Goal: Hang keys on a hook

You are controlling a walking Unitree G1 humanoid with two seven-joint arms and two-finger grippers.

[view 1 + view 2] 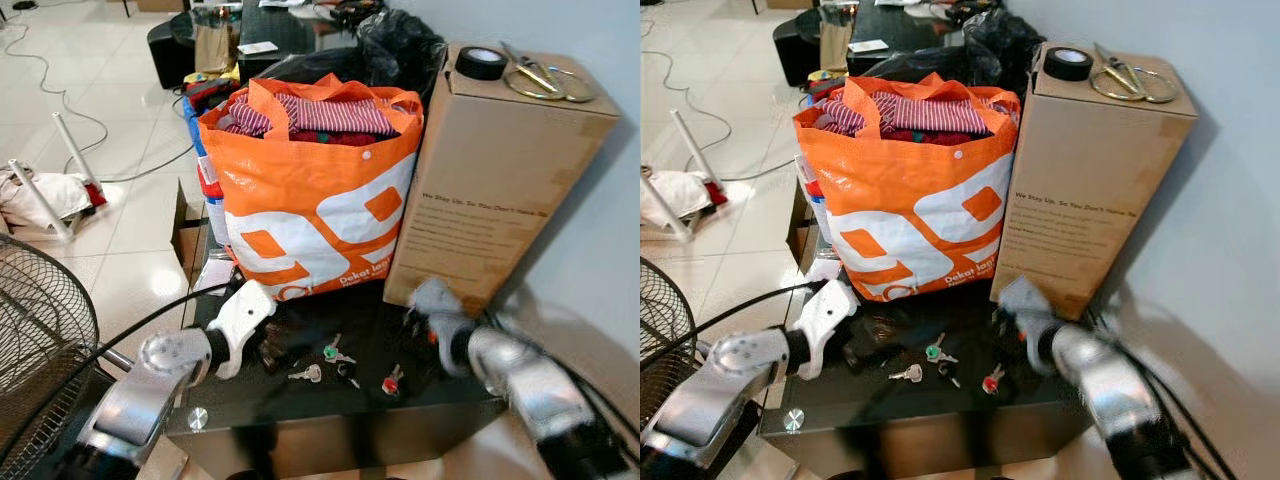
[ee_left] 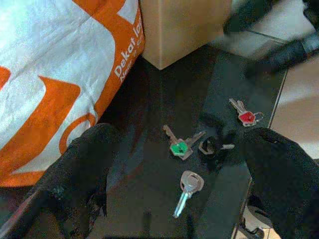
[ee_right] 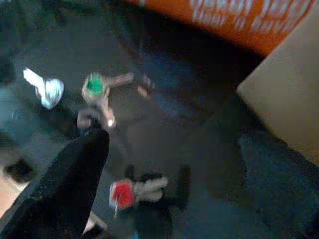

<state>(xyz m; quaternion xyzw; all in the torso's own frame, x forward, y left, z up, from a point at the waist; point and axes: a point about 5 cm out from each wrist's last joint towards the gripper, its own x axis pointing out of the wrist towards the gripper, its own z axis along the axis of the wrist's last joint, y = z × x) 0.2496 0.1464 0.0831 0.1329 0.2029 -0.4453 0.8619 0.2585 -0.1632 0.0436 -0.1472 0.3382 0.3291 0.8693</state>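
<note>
The dark glossy counter (image 1: 420, 405) stands on a pale tiled floor (image 1: 130, 215). On it lie the keys (image 1: 338, 362), between both pincers. The left pincer (image 2: 179, 174) hovers at 9 o'clock from them, spread wide. The right pincer (image 3: 164, 164) at 3 o'clock is blurred, also spread apart. Behind stand an orange bag (image 1: 310, 215) and, at 2 o'clock, a cardboard box (image 1: 490, 180).
</note>
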